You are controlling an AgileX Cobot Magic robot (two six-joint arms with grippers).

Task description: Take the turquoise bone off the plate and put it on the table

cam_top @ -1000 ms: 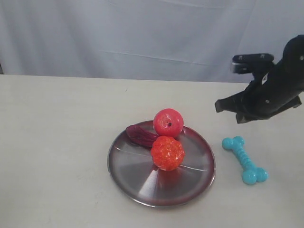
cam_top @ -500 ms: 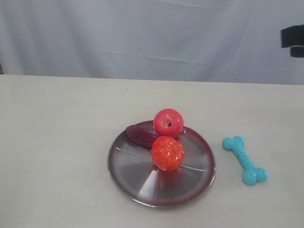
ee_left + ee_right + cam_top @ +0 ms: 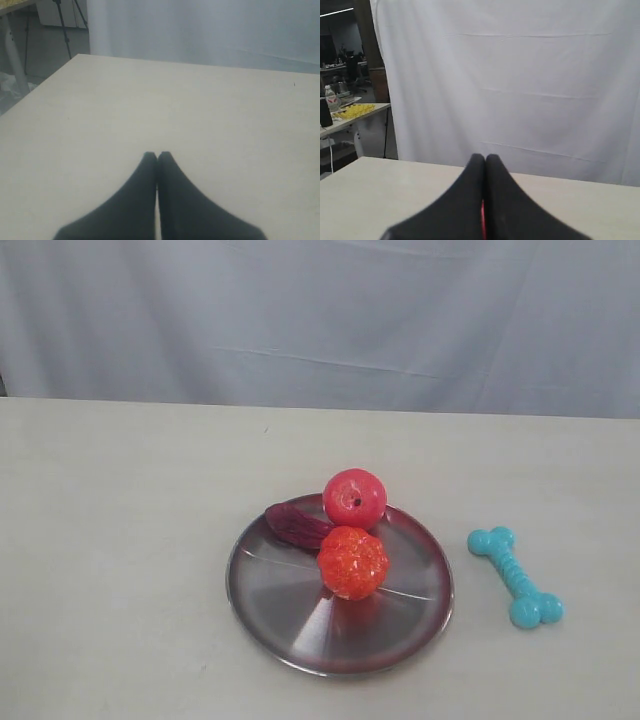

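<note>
You see one turquoise bone (image 3: 515, 577) on the table (image 3: 120, 540) near one plate (image 3: 290, 612). The plate holds one smooth red ball (image 3: 354, 498), one bumpy red ball (image 3: 352, 562) and one maroon piece (image 3: 296, 524). Your left jaws and right jaws are pressed together.

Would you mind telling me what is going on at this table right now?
Nothing is being handled at this moment. The bone lies on the table, to the right of the plate and apart from it, so the job looks done. The plate holds a red ball, an orange ball and a dark purple piece. The left gripper and right gripper are both shut, and neither shows in the exterior view.
</note>
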